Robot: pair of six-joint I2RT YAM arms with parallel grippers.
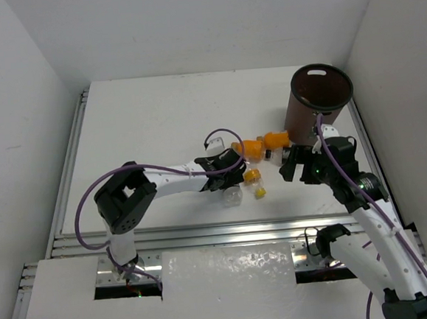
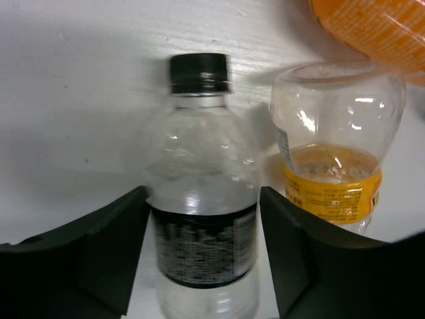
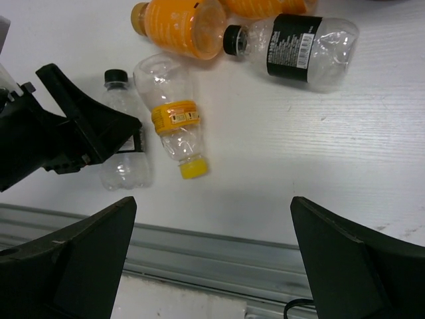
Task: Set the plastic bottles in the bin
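Observation:
A clear bottle with a black cap and black label (image 2: 199, 133) lies on the white table. My left gripper (image 2: 202, 196) is closing on its labelled middle, one finger at each side. Beside it lies a clear bottle with a yellow label and yellow cap (image 3: 174, 129). Two orange bottles (image 1: 255, 147) and another black-label clear bottle (image 3: 299, 43) lie closer to the bin. The tall dark brown bin (image 1: 299, 119) stands upright at the back right. My right gripper (image 3: 212, 206) hangs open over bare table near the front rail, holding nothing.
A metal rail (image 1: 204, 234) runs along the table's near edge, and another (image 1: 73, 156) runs down its left side. White walls close in the back and both sides. Purple cables loop off both arms.

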